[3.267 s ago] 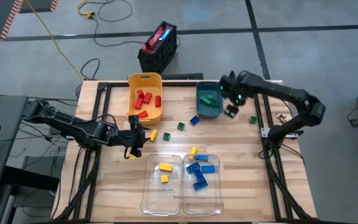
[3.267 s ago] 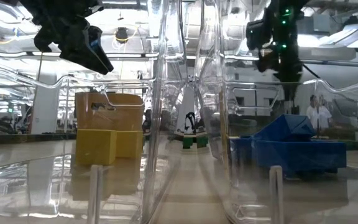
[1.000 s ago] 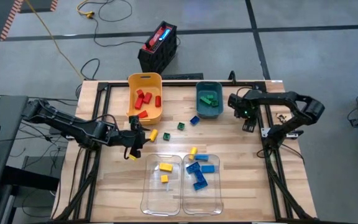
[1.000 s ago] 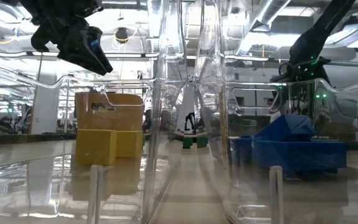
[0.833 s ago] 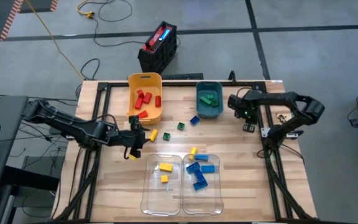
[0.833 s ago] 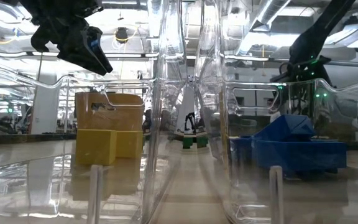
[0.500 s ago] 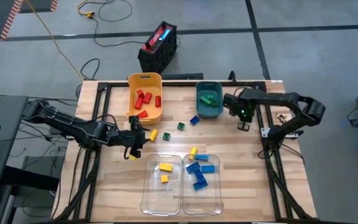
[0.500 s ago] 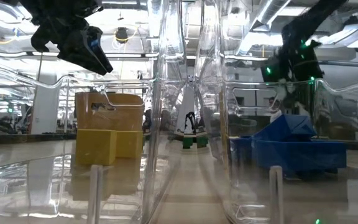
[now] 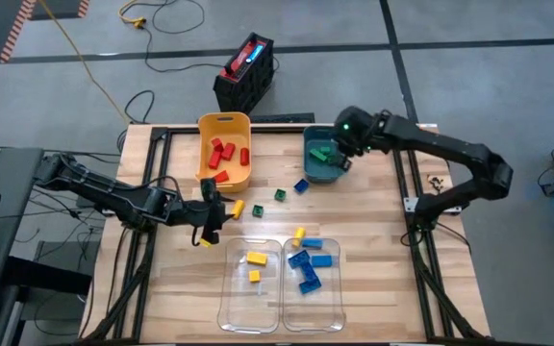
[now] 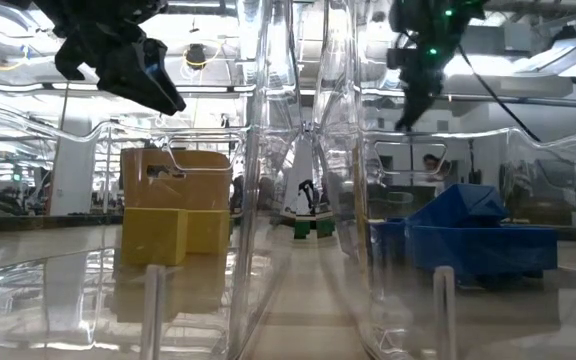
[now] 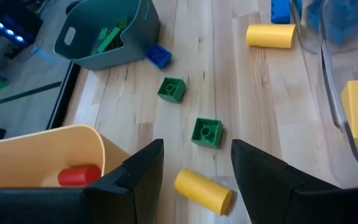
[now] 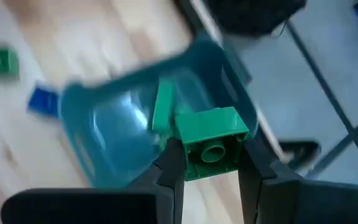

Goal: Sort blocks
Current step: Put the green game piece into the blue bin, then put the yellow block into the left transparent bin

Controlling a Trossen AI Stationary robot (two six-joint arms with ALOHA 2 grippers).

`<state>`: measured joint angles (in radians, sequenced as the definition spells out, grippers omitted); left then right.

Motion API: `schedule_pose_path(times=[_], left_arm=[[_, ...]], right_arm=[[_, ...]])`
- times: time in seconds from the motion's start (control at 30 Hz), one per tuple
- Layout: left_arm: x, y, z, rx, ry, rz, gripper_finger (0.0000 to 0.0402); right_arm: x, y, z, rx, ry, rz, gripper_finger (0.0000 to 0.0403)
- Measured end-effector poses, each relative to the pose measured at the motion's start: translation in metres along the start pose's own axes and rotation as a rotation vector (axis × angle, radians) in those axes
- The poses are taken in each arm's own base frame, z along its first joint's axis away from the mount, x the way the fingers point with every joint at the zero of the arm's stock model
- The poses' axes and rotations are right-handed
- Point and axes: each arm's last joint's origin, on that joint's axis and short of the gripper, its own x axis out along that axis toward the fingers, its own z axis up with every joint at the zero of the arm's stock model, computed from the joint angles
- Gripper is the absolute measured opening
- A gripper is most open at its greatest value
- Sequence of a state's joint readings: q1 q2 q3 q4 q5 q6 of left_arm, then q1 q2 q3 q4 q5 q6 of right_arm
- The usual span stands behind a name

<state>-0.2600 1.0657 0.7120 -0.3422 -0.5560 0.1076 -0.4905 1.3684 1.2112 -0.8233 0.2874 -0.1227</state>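
**A:** Where is the right claw [image 12: 209,163]?

**B:** Above the teal bin [image 9: 323,160] at the far edge of the desk [image 9: 373,279]. Its wrist view shows it pinching a green block [image 12: 212,142] between its fingers, right over the bin's opening, where another green block [image 12: 161,106] lies inside.

**A:** And the left claw [image 11: 194,169]?

**B:** It hangs over the left part of the desk, near the yellow bin [image 9: 225,150]. Its fingers are spread with nothing between them. Just beyond them lie a yellow cylinder [image 11: 202,190] and a green square block [image 11: 207,132], with a second green block [image 11: 171,89] farther on.

**A:** What about the other blocks?

**B:** Red blocks [image 9: 222,152] sit in the yellow bin. Of the two clear bins at the near edge, the left one [image 9: 248,281] holds yellow blocks [image 9: 256,259] and the right one [image 9: 314,284] holds blue blocks [image 9: 307,264]. A small blue block [image 9: 301,186] rests on the desk just beside the teal bin. Another yellow piece [image 9: 298,233] lies at the far end of the right clear bin, and one more yellow piece [image 9: 204,241] lies near the left claw.

**A:** Anything off the desk?

**B:** A black and red box [image 9: 245,69] on the floor beyond the far edge.
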Motion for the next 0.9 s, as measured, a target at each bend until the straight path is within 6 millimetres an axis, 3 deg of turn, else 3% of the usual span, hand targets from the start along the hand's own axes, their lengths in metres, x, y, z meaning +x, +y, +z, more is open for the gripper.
schedule_pose_path(times=[0.1,0.3,0.47,0.7,0.9], left_arm=[[0.0,0.0,0.0,-0.016,0.004,-0.001,0.0182],[0.0,0.0,0.0,-0.047,0.0,0.002,0.0182],[0.002,0.006,0.004,-0.16,-0.037,0.03,0.0182],[0.006,0.012,0.013,-0.243,-0.112,0.058,0.0182],[0.011,0.011,0.014,-0.241,-0.115,0.062,0.0182]], right_arm=[[0.016,0.003,0.013,0.015,-0.009,0.019,0.0098],[0.083,0.021,0.024,-0.031,0.17,0.093,0.0098],[0.122,0.024,0.027,-0.065,0.344,0.111,0.0109],[0.137,0.024,0.036,-0.081,0.362,0.163,0.0203],[0.118,0.015,0.042,-0.065,0.325,0.158,0.0274]])
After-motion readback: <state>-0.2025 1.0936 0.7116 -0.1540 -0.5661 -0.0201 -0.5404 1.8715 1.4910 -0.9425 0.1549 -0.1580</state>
